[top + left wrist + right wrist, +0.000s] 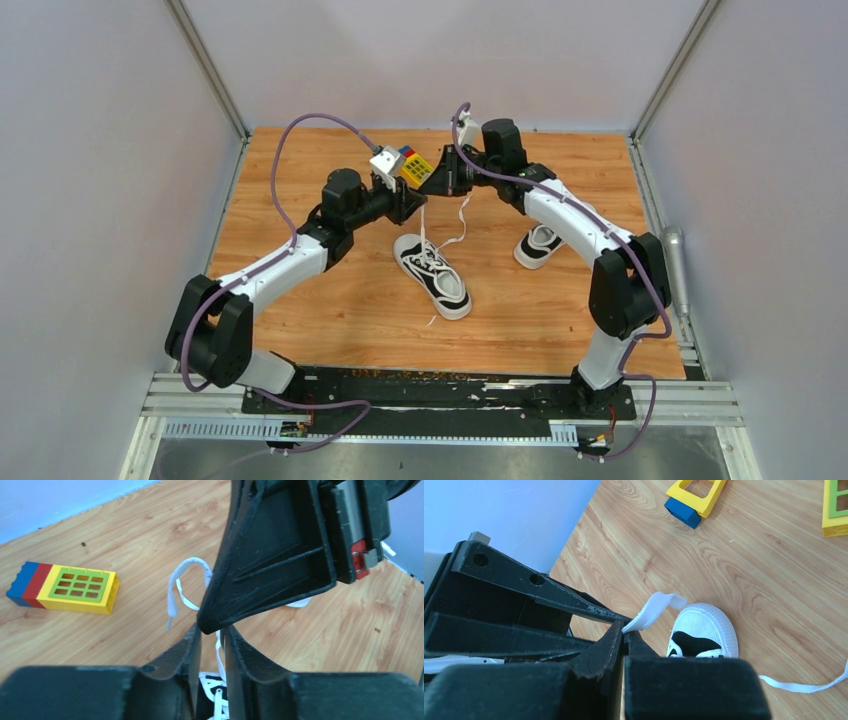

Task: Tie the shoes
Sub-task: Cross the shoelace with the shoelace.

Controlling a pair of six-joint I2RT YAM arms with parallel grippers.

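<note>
While the black canvas sneaker with white toe cap [432, 275] lies diagonally at the middle of the wooden table [330, 310], its white lace [651, 611] rises toward the far edge. There the left gripper [214, 637], the nearer one, stands narrowly parted around a strand, and the right gripper [624, 635] pinches the lace end.

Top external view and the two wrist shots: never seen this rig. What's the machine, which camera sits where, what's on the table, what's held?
Two robot arms are bolted at the near edge of a wooden table. The wide picture comes from a fixed camera above and behind them; each close-up comes from a camera on one wrist. On the table: a black-and-white sneaker in the middle, a second sneaker partly behind the right arm, toy blocks at the back. A grey metal cylinder lies beside the right edge. The right gripper pinches a white lace. The left gripper has jaws slightly apart around a lace strand.
</note>
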